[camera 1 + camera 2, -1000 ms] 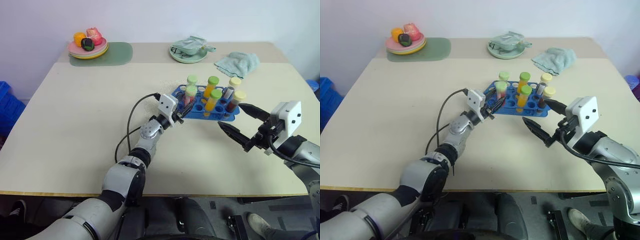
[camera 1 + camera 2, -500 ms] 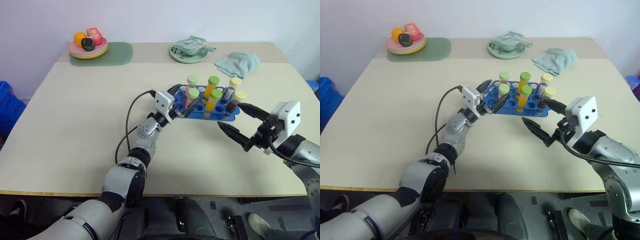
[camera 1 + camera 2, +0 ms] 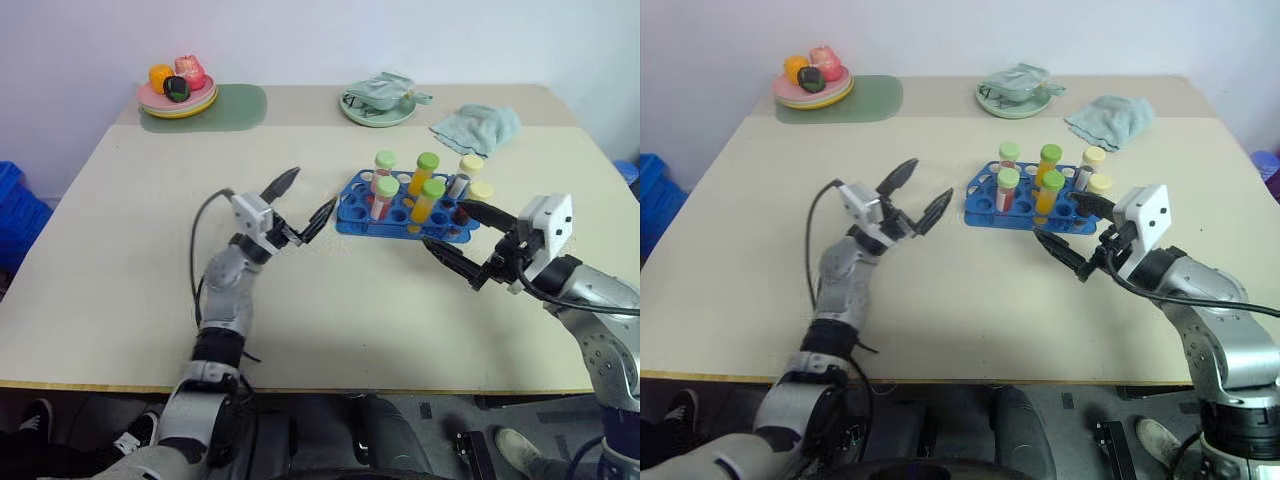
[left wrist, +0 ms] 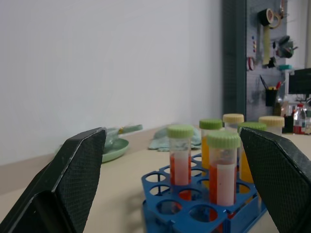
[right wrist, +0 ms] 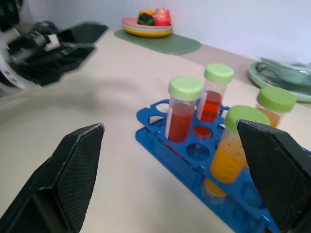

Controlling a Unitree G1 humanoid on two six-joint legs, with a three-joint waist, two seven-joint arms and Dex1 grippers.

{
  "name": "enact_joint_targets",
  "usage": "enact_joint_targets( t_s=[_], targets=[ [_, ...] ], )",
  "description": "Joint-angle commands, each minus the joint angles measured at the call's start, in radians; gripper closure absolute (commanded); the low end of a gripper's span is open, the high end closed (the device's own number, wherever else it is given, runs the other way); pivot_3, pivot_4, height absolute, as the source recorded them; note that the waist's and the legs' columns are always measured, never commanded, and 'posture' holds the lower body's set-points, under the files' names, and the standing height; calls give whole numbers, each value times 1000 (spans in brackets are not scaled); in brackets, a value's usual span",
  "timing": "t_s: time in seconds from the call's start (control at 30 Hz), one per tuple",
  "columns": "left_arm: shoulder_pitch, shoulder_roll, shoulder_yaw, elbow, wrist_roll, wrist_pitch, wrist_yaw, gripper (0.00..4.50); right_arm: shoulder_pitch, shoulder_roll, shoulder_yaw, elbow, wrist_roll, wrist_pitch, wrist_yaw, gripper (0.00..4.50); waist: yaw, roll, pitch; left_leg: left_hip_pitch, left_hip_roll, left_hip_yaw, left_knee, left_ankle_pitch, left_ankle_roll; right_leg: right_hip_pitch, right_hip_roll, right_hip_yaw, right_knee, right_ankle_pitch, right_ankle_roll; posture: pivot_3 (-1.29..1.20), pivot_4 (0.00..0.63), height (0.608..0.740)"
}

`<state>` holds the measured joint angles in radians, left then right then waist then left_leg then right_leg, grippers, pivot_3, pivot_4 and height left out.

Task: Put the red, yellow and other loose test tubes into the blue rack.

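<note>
Six capped clear plastic test tubes stand upright in the bright blue plastic rectangular rack [image 3: 405, 213] with its grid of round holes, which sits on the pale beige counter [image 3: 150, 250] right of centre. Nearest the left hand are two tubes of red liquid with green caps [image 3: 386, 187] [image 3: 384, 160]; beside them are two yellow-orange tubes with green caps [image 3: 432, 189] [image 3: 427, 161]; at the rack's right end stand two tubes with pale-yellow caps [image 3: 470, 163] [image 3: 480, 190], the nearer one holding dark red liquid.

The left hand [image 3: 304, 203] hovers above the counter just left of the rack, apart from it — its two black fingers [image 4: 73, 179] are spread wide with nothing between them. The right hand [image 3: 462, 241] sits at the rack's near right corner, its fingers likewise spread wide and empty, one fingertip close to the pale-capped tubes; whether it touches them cannot be told.

Farther out, along the back edge, a pale green round dish [image 3: 376, 110] holds crumpled cloth, a light teal cloth [image 3: 477, 127] lies to its right, and a stack of pink and yellow plates with toy fruit [image 3: 176, 95] rests on a green mat [image 3: 235, 105] at the far left.
</note>
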<state>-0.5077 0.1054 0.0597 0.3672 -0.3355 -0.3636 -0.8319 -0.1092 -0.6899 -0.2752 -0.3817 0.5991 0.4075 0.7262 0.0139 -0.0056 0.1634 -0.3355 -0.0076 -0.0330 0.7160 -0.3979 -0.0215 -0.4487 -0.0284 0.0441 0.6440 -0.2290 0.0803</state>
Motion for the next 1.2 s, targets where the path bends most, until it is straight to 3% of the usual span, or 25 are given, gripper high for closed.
enact_joint_targets(
  t_s=[0.03,0.2,0.5,0.9,1.2],
  targets=[
    [25,104,13,-171,-77,157,-41,34,-23,-5,-13,19,-3,-34,34,0,-2,0,0,0,0,0,0,0,0,0,0,0,0,0,0,0,150,740],
    [43,329,70,-247,-186,377,-154,34,-13,-25,-34,37,17,-24,90,0,-4,0,0,1,1,0,-1,0,0,0,1,0,0,0,0,0,150,740],
    [153,657,152,-188,-282,516,-525,34,120,-84,-78,8,33,-32,221,0,-5,1,0,0,-1,1,-1,0,1,0,1,-1,-2,0,0,0,150,740],
    [226,782,249,-76,-279,456,-699,34,219,-149,-197,12,54,-19,304,0,-5,1,0,-1,0,1,-1,-2,4,1,1,-1,-6,0,0,0,150,740],
    [347,797,328,-249,-344,586,-654,34,242,-140,-195,-17,55,-1,291,0,-6,1,0,-1,2,1,-1,-3,5,1,1,-2,-7,0,0,0,150,740]
  ],
)
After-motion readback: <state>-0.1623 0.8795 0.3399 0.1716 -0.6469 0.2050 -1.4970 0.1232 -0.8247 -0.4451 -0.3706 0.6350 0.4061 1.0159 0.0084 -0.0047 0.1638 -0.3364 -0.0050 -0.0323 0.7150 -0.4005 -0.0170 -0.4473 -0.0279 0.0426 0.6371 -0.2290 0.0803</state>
